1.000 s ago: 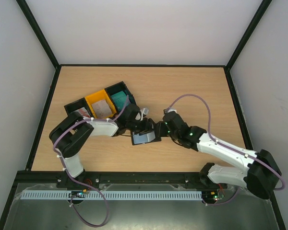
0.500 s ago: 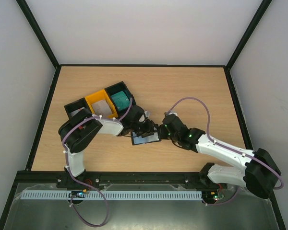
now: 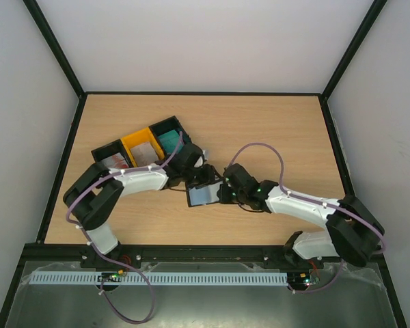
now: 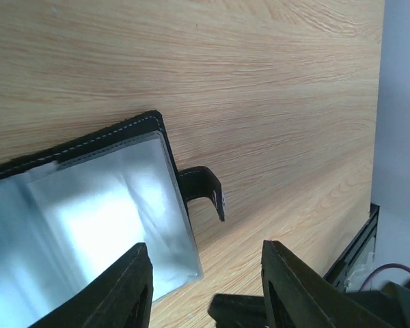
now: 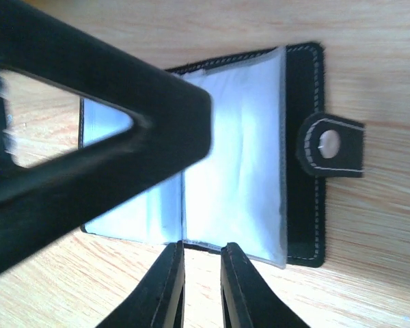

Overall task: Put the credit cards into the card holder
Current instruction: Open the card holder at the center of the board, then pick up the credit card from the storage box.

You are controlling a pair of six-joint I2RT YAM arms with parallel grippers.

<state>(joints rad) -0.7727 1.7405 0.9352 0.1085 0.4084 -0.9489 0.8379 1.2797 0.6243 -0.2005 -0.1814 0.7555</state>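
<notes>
Black, stitched and lying open on the wooden desk (image 4: 260, 82), the card holder (image 4: 89, 219) shows its clear pockets just ahead of the left gripper (image 4: 205, 270) — jaws well apart, gripping nothing, one finger over the holder's corner. The right gripper (image 5: 201, 270) has its fingers nearly together, tips at the holder's near edge — whether they pinch it I cannot tell.

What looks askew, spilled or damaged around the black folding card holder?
Nothing is spilled or damaged. The black folding card holder lies open on the wooden table, rotated slightly against the table's edges, its clear plastic sleeves a little wrinkled and its snap tab sticking out, curved up off the table.
</notes>
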